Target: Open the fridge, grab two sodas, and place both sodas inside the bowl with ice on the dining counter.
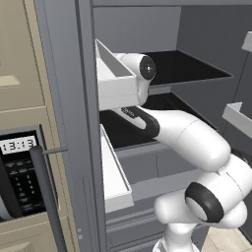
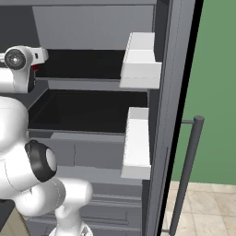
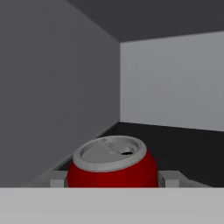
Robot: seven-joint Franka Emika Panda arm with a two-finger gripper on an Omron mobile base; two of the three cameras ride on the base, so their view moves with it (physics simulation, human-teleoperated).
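The fridge (image 1: 69, 123) stands open with both doors swung wide. My arm reaches onto its upper black shelf (image 1: 187, 66). In the hand view a red soda (image 3: 113, 168) with a grey top stands on that shelf near the left inner wall. My gripper (image 3: 116, 178) is shut on it, with a fingertip pressed against each side. A sliver of red soda (image 2: 34, 67) shows beside my wrist in the right base view. The bowl and the dining counter are out of view.
White door bins (image 1: 115, 86) hang on the left door close to my forearm. More bins (image 2: 138, 143) sit on the right door, beside its long bar handle (image 2: 189, 170). A beige cabinet with a built-in microwave (image 1: 19, 172) stands to the left.
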